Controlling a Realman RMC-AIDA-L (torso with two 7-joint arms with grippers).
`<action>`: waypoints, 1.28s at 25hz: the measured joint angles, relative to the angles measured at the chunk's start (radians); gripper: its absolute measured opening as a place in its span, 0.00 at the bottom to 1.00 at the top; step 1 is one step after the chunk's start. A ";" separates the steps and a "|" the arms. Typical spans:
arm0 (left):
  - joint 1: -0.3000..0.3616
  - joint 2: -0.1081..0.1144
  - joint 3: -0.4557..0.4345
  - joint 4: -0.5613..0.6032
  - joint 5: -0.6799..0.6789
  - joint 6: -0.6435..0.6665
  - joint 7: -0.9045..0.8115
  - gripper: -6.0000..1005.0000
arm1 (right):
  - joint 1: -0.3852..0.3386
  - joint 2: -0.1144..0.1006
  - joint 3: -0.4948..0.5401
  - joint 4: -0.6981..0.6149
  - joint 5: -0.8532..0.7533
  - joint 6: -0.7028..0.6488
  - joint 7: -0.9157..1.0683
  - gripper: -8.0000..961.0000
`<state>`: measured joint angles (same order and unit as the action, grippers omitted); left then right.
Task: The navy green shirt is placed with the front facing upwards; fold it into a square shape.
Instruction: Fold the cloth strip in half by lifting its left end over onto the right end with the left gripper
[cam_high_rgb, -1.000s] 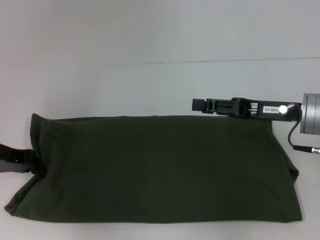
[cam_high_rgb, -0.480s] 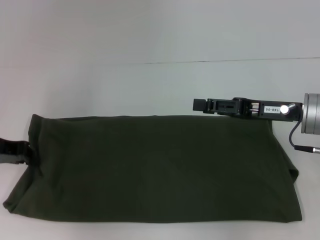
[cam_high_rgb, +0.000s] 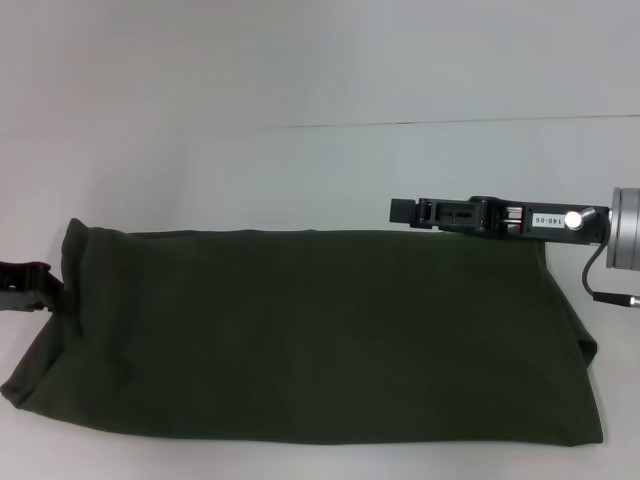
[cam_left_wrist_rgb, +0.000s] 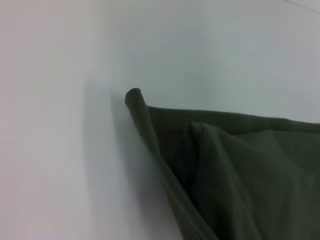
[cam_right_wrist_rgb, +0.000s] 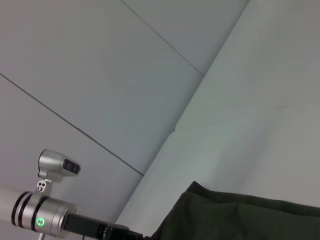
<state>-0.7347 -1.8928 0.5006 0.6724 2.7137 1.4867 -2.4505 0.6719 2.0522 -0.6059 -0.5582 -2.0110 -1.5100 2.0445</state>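
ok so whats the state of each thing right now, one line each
navy green shirt: folded into a long band lying flat on the table, plain green side up, no lettering showing
left tool: at the shirt's left edge, touching the cloth
right tool: over the shirt's far edge near its right end, lying level, pointing left
table: white, bearing the shirt

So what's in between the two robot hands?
In the head view, the navy green shirt stretches between the left end effector and the right end effector; nothing else shows.
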 joint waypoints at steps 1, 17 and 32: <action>0.000 0.000 -0.004 0.002 -0.001 0.003 0.000 0.04 | 0.000 -0.002 -0.001 0.000 0.000 0.000 0.000 0.81; 0.024 0.015 -0.116 -0.002 -0.072 0.083 0.043 0.05 | 0.006 0.016 -0.181 0.001 -0.002 0.000 -0.234 0.80; 0.036 0.008 -0.081 0.046 -0.008 0.063 -0.050 0.06 | 0.002 0.025 -0.173 0.008 0.006 0.037 -0.238 0.80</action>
<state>-0.6984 -1.8847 0.4194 0.7180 2.7058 1.5498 -2.5002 0.6736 2.0776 -0.7792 -0.5502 -2.0048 -1.4732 1.8062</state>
